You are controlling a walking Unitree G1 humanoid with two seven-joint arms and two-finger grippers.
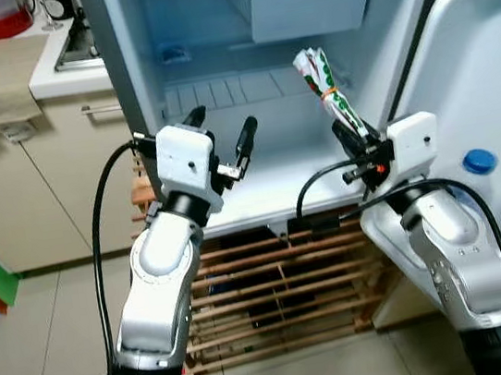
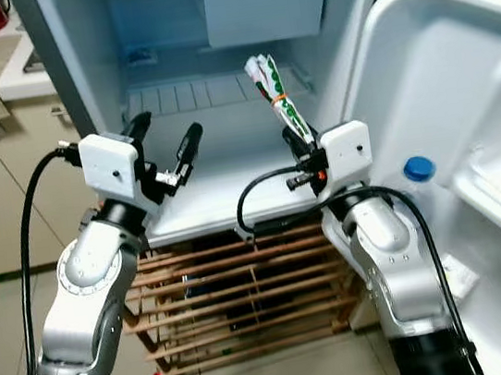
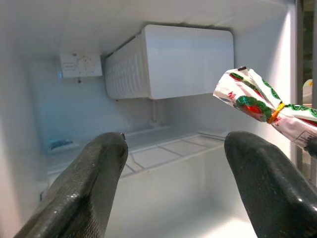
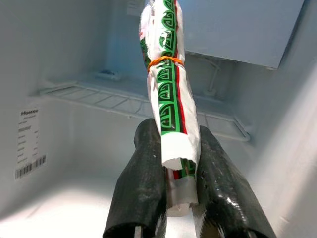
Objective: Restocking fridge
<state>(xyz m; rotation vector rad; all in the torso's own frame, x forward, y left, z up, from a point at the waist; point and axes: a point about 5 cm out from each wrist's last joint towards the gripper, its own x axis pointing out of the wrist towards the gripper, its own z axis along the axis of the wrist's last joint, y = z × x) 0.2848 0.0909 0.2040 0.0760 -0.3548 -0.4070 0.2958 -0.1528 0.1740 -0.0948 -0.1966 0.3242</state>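
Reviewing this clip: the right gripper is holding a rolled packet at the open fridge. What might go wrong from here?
The right gripper pinches only the bottom end of the rolled packet, which rises tall above the fingers, so it may tip or slip out.

The packet's top could catch the wire shelf or the freezer box while going in.

The open left gripper hovers at the fridge mouth and could crowd the right arm's path.

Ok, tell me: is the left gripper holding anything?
No, the left gripper is open with nothing between its fingers, while the right gripper holds the rolled packet.
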